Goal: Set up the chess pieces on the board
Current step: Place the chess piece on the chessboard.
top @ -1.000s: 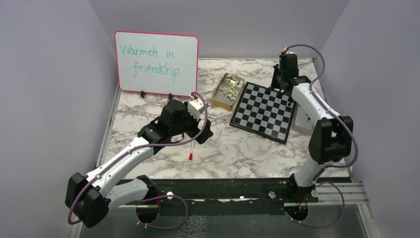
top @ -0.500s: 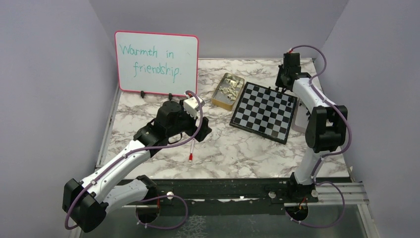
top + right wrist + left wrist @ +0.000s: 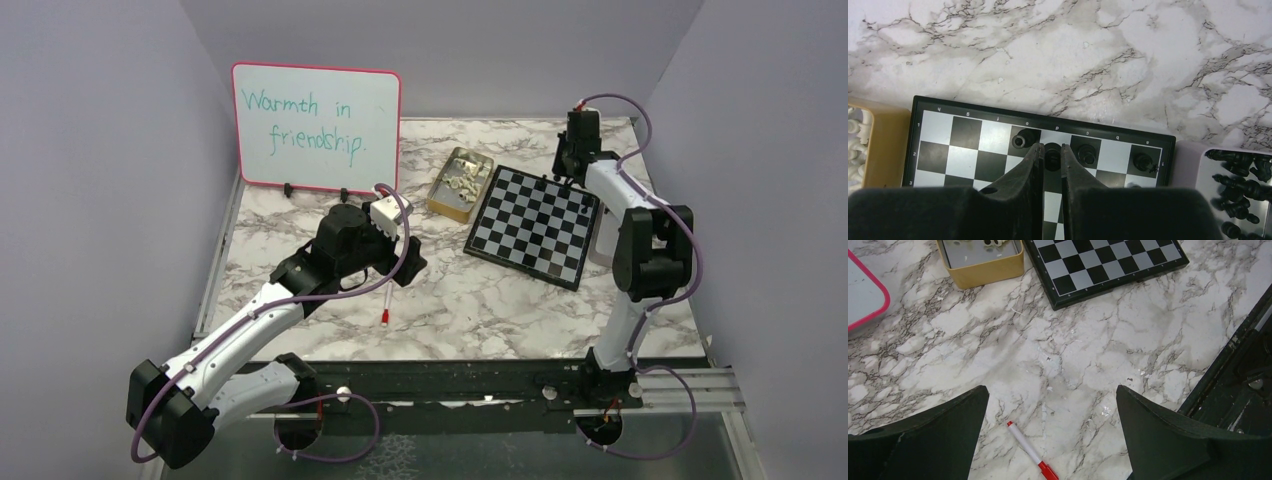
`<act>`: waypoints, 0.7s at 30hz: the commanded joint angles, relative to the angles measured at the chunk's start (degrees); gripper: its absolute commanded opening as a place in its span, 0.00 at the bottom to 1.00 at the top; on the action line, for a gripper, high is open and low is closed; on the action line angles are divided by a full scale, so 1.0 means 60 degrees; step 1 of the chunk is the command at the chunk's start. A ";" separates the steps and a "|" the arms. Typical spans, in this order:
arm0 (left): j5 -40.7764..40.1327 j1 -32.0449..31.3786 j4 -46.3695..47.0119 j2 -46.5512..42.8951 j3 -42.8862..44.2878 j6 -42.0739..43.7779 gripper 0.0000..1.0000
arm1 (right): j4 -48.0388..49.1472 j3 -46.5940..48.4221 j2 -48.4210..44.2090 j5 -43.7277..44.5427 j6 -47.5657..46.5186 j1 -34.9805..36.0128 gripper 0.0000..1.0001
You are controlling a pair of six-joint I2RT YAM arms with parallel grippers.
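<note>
The board lies right of centre, with three black chess pieces standing on its far row. My right gripper is at that row, shut on a fourth black piece between two of them; I cannot tell whether it touches its square. In the top view the right gripper is over the board's far edge. My left gripper is open with nothing in it, above bare marble left of the board.
A yellow tin of cream pieces sits left of the board. A pale tray of black pieces is on its right. A red-capped marker lies under the left gripper. The pink-framed whiteboard stands at back left.
The right arm moved down and its gripper shifted a little toward the board's far edge, still shut on the piece. The left arm drew back slightly to the left, then stayed still.
</note>
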 commanded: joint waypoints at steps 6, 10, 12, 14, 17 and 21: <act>-0.0172 -0.0020 0.0227 -0.0053 -0.0095 -0.0042 0.99 | 0.0655 -0.0258 0.0520 0.0313 -0.0116 -0.0013 0.17; -0.0184 -0.0020 0.0221 -0.0037 -0.0090 -0.0028 0.99 | 0.0680 -0.0265 0.0698 0.0310 -0.0183 -0.0013 0.17; -0.0234 -0.0009 0.0217 -0.0036 -0.0088 -0.0028 0.99 | 0.0680 -0.0252 0.0793 0.0333 -0.0196 -0.0013 0.17; -0.0285 -0.0018 0.0213 -0.0065 -0.0090 -0.0031 0.99 | 0.0692 -0.0264 0.0849 0.0394 -0.0163 -0.0009 0.17; -0.0264 -0.0012 0.0213 -0.0037 -0.0091 -0.0027 0.99 | 0.0722 -0.0265 0.0907 0.0378 -0.0132 -0.0012 0.17; -0.0165 -0.0019 0.0213 0.0004 -0.0072 -0.0042 0.99 | 0.0716 -0.0359 0.0932 0.0389 -0.0144 -0.0009 0.17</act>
